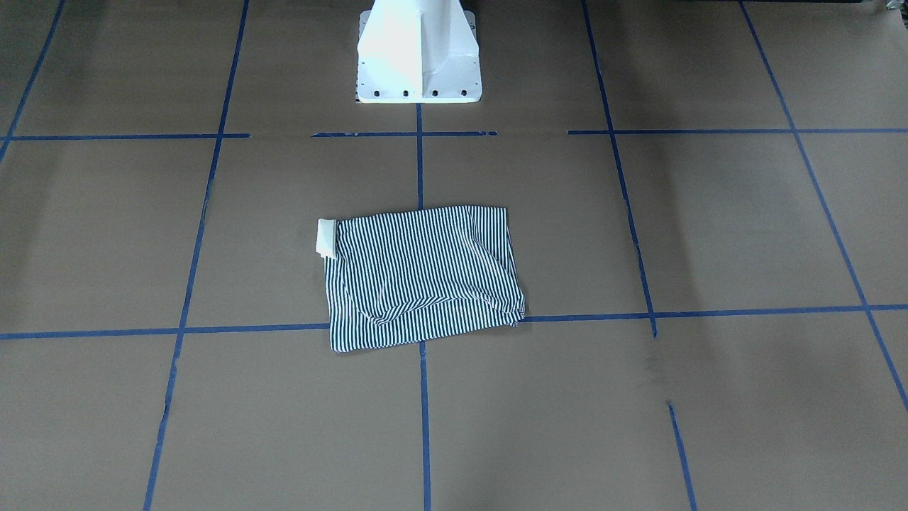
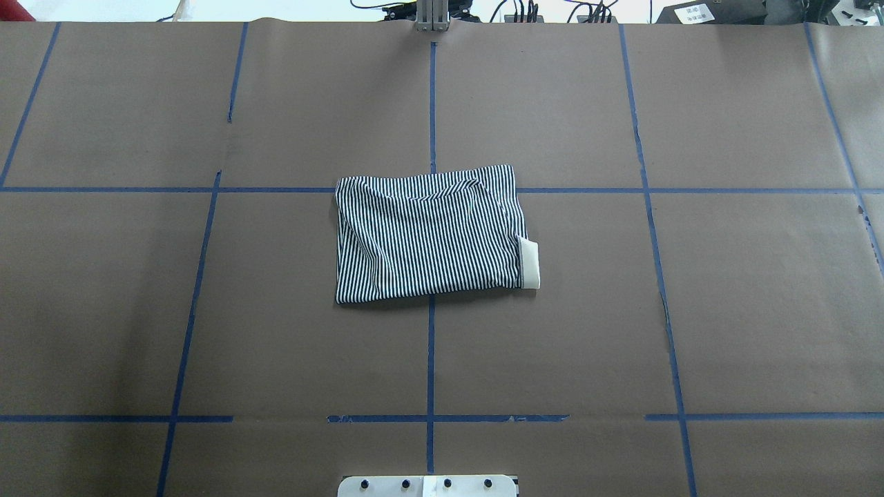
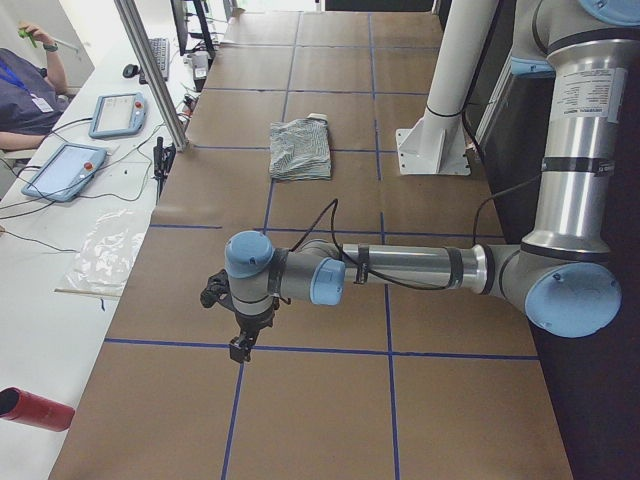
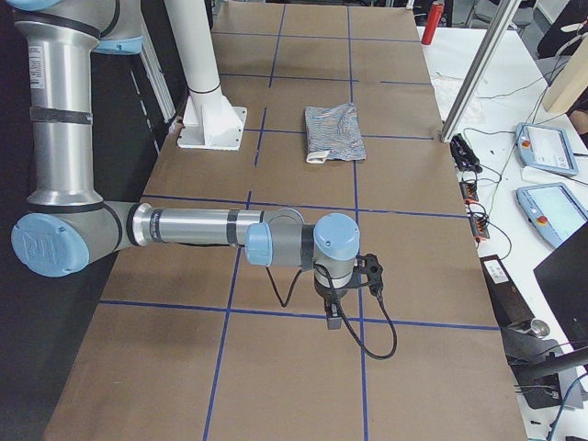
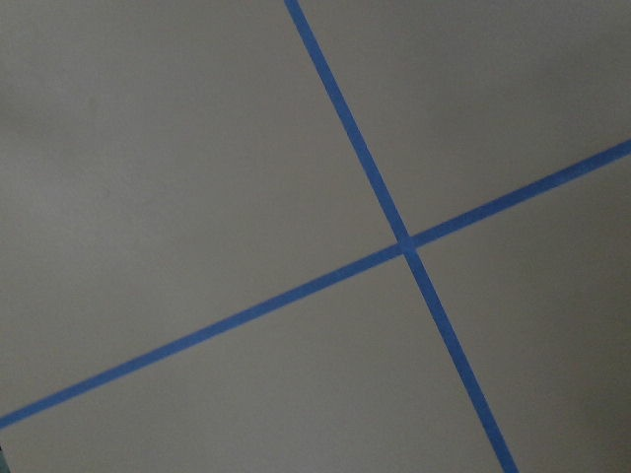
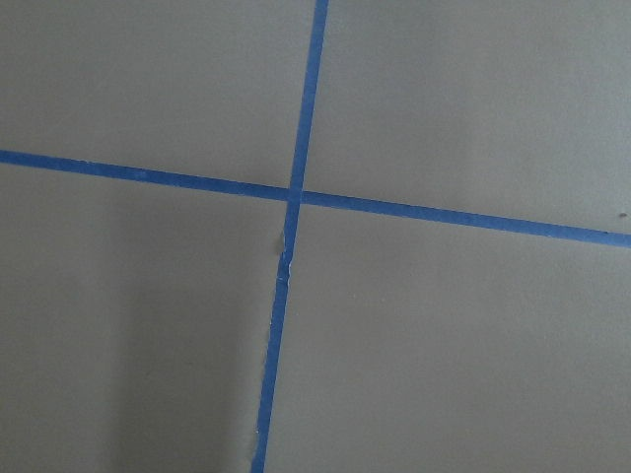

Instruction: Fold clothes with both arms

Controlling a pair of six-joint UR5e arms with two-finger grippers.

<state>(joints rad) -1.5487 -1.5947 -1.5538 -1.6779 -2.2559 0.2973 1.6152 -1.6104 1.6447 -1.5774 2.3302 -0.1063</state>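
Observation:
The striped navy-and-white shirt [image 1: 425, 277] lies folded into a compact rectangle at the middle of the table [image 2: 428, 235], with a cream edge [image 2: 529, 262] sticking out on one side. It also shows far off in both side views [image 3: 302, 150] [image 4: 333, 131]. My left gripper [image 3: 240, 340] hangs over bare paper at the table's left end, far from the shirt. My right gripper [image 4: 333, 317] hangs over bare paper at the right end. I cannot tell whether either is open or shut. Both wrist views show only paper and blue tape.
Brown paper with a blue tape grid [image 2: 431, 345] covers the table. The white pedestal base [image 1: 418, 53] stands on the near side of the shirt. A metal post [image 3: 150, 70], tablets [image 3: 65, 170] and cables lie beyond the far edge, and a red cylinder [image 3: 35, 410] lies at the left end.

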